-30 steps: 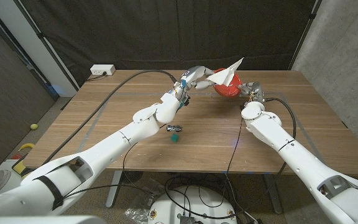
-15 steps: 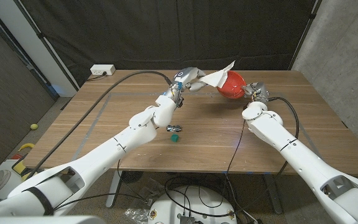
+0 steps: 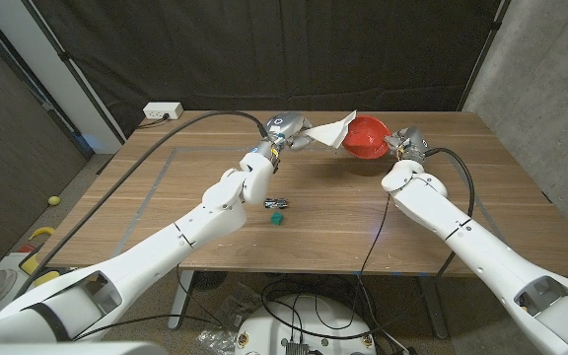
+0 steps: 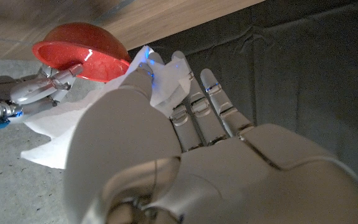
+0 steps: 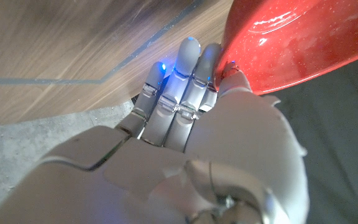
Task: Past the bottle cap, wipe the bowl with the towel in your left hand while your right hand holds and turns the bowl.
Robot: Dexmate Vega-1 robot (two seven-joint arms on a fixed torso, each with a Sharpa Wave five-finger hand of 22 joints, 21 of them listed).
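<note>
The red bowl (image 3: 368, 138) is held tilted above the far side of the table by my right hand (image 3: 403, 144), which grips its rim on the right. The bowl (image 5: 291, 37) rests against that hand's fingers (image 5: 191, 68). My left hand (image 3: 290, 128) pinches a white towel (image 3: 331, 130) just left of the bowl; whether the towel touches the rim I cannot tell. In the left wrist view the towel (image 4: 67, 134) hangs from my left hand (image 4: 166, 130) beside the bowl (image 4: 82, 53). The green bottle cap (image 3: 277, 221) lies nearer the table's front.
A small dark and silver object (image 3: 276, 204) lies just behind the cap. A white power strip (image 3: 163, 110) sits at the table's (image 3: 166, 197) far left corner. Cables run along both arms. A dark curtain hangs behind the table.
The towel lay over the bowl a second ago; my left hand has drawn it off to the left. The bowl has turned in my right hand.
</note>
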